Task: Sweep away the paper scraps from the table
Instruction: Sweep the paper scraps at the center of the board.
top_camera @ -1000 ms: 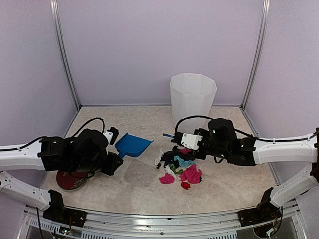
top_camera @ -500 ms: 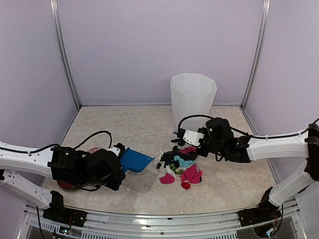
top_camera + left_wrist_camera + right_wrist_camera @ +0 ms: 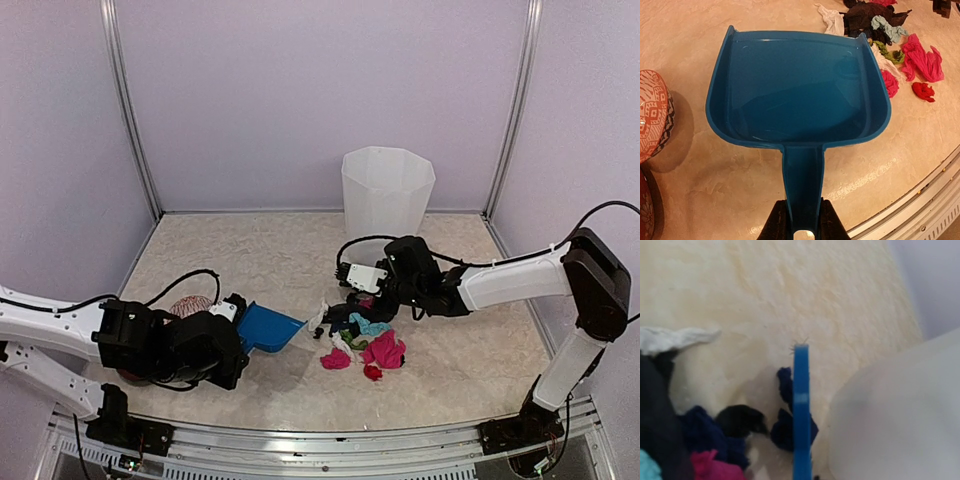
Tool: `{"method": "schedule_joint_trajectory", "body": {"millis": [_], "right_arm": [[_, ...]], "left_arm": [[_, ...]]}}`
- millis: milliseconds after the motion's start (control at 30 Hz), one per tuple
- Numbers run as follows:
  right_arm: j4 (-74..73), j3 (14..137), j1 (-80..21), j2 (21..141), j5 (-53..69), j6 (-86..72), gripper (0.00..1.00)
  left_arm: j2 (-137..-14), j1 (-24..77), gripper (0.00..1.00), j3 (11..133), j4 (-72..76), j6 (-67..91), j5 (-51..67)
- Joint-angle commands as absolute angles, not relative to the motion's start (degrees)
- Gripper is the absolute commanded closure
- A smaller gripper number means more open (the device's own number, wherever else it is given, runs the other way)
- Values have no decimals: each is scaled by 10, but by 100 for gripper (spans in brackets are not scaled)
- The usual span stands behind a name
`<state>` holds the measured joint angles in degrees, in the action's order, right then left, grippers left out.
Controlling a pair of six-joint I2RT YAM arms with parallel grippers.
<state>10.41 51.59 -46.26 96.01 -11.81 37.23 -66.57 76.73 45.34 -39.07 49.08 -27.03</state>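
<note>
Gripping the blue dustpan [image 3: 800,90] by its handle, the left jaws hold it beside the paper scraps [image 3: 378,350] heaped on the surface [image 3: 250,250]; the right jaws pinch a blue brush [image 3: 801,410].

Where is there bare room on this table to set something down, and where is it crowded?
Bare table lies back-left, between the left wall and the white bin, and near-right, between the paper scraps and the front rail. Crowded: the centre, from dustpan to scraps.
</note>
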Motion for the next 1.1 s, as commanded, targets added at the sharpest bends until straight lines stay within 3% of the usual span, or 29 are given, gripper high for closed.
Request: {"method": "schedule_joint_trajectory", "body": {"millis": [0,233,667,1067], "right_arm": [[51,523,-462,946,-76,346,100],[22,492,-478,881,-57,323,100],[-14,484,-481,750,-137,288,100],[-72,413,-479,656,-178,135,100]], "left_arm": [[-648,778,100,433,-387,502,-264],[-634,803,100,420,-384,515,-253],[-636,858,100,412,-401,524,-242],[-674,872,100,405,-347,457,-204]]}}
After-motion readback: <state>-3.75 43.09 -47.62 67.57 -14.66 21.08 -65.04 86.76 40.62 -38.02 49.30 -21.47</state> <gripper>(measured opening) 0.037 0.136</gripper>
